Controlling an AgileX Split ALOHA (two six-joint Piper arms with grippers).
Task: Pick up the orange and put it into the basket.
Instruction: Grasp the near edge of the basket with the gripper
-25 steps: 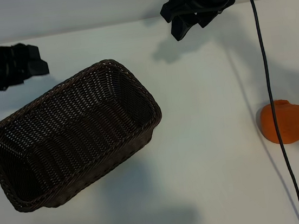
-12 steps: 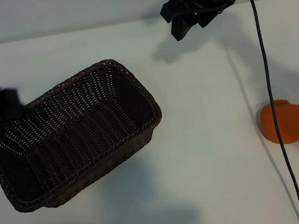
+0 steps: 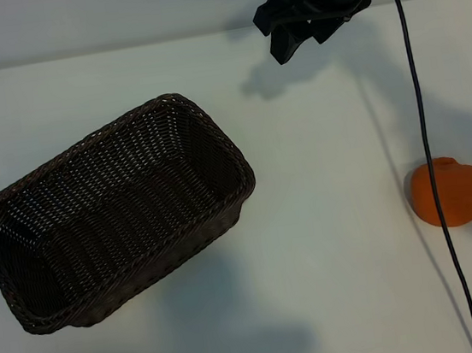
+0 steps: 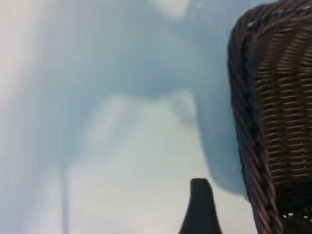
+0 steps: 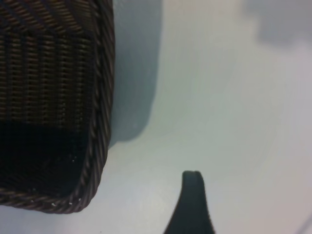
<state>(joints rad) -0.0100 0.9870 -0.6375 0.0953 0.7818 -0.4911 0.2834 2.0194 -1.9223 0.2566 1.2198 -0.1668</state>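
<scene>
The orange point(image 3: 455, 193) lies on the white table at the right, far from both grippers. At centre left the dark-brown wicker basket point(image 3: 214, 136) sits at a slant, with nothing inside. My right gripper point(image 3: 276, 37) hangs open over the table's far edge, above and left of the orange; its one visible finger point(image 5: 192, 204) holds nothing. My left arm has almost left the exterior view at the left edge. Its wrist view shows one finger point(image 4: 200, 207) over bare table beside the basket's end wall point(image 4: 273, 122), jaws open with nothing in them.
A black cable point(image 3: 426, 144) runs down from the right arm and crosses in front of the orange in the exterior view. White tabletop point(image 3: 336, 216) lies between the basket and the orange.
My left gripper has swung from the upper left down beside the basket's left end, nearly out of the exterior view. The right arm, basket and orange have not moved.
</scene>
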